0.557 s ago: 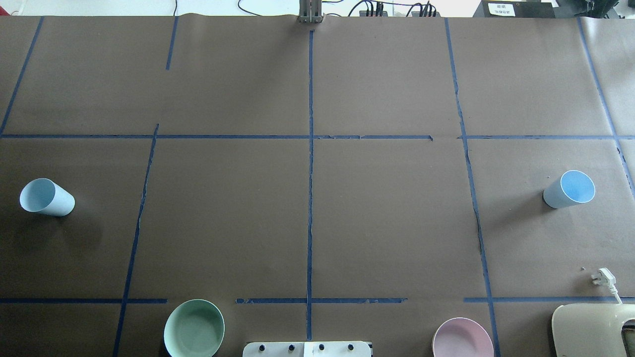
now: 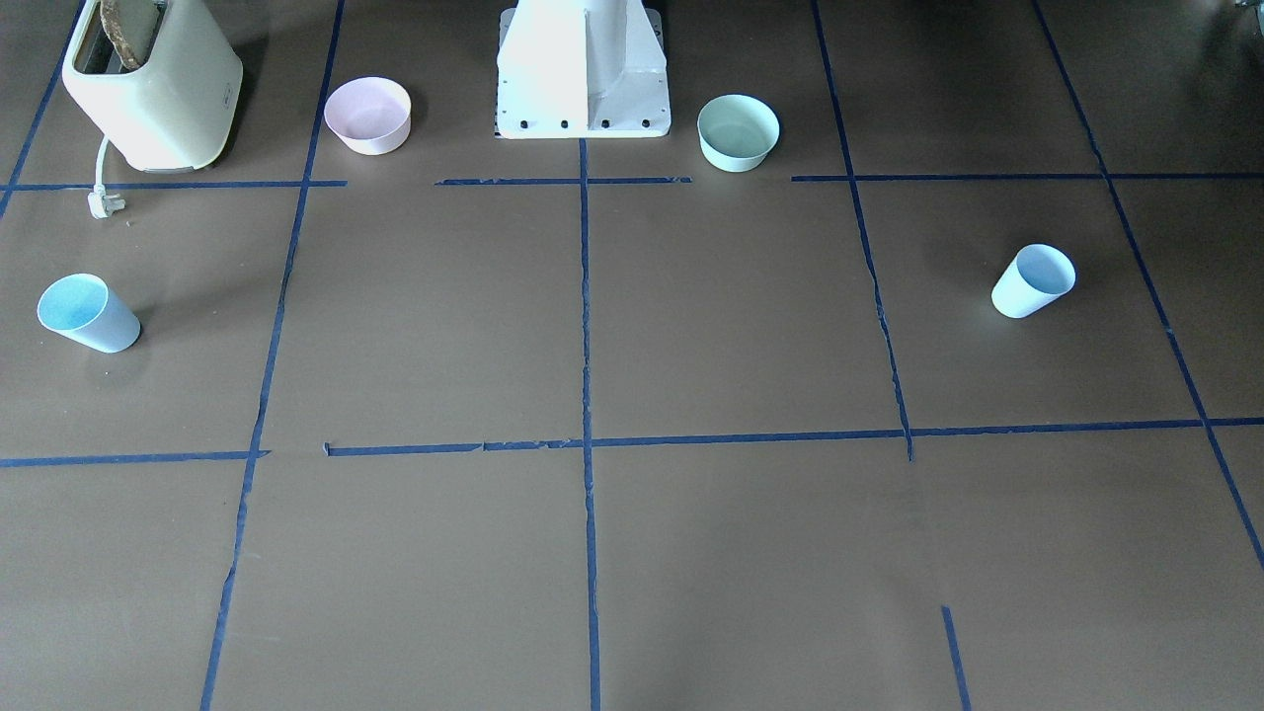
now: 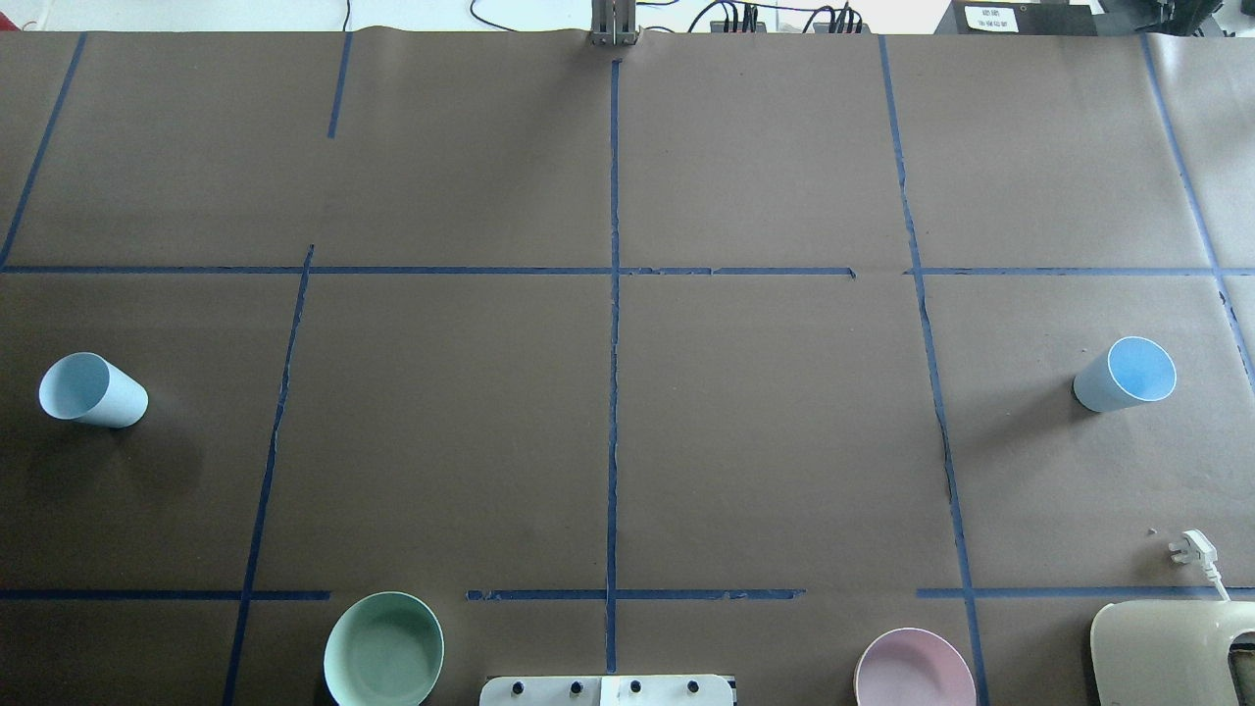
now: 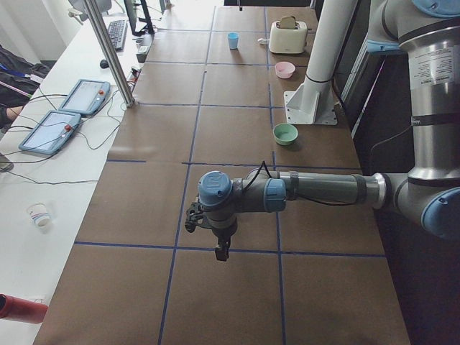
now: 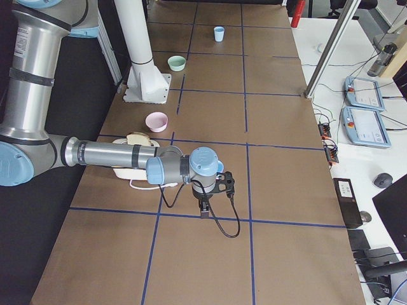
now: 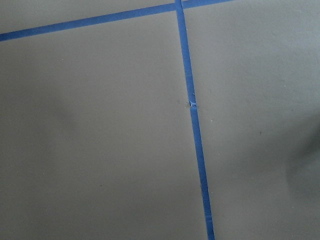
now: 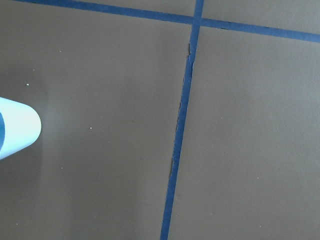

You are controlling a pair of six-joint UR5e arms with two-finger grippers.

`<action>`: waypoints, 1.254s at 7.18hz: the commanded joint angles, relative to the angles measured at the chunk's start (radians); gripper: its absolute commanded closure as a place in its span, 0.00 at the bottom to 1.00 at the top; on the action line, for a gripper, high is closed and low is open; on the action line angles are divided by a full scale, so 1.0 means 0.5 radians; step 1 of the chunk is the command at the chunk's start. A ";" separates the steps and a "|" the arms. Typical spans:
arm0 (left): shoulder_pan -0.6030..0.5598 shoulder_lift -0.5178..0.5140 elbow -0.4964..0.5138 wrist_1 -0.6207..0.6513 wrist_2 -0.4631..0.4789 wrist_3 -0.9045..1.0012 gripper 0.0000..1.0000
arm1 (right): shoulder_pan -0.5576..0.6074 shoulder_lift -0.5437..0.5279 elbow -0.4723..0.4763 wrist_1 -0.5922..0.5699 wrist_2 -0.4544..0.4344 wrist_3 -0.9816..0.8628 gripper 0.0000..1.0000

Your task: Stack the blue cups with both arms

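Observation:
Two pale blue cups stand upright, far apart on the brown table. One cup [image 3: 93,390] is at the robot's left side and also shows in the front view [image 2: 1033,280]. The other cup [image 3: 1125,375] is at the right side, also in the front view [image 2: 87,313], and at the edge of the right wrist view [image 7: 15,131]. The left gripper [image 4: 221,249] hangs over the table in the exterior left view only. The right gripper [image 5: 205,207] shows in the exterior right view and just at the top edge of the exterior left view. I cannot tell whether either is open or shut. Neither wrist view shows fingers.
A mint-green bowl [image 3: 383,649] and a pink bowl [image 3: 914,669] sit beside the white pedestal [image 2: 583,69]. A cream toaster [image 2: 148,84] with a loose plug [image 3: 1191,547] stands near the right cup. Blue tape lines cross the table.

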 commanded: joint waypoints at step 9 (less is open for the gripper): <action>0.879 0.054 0.027 -1.443 0.157 -1.752 0.00 | -0.010 0.003 0.000 0.000 0.000 0.002 0.00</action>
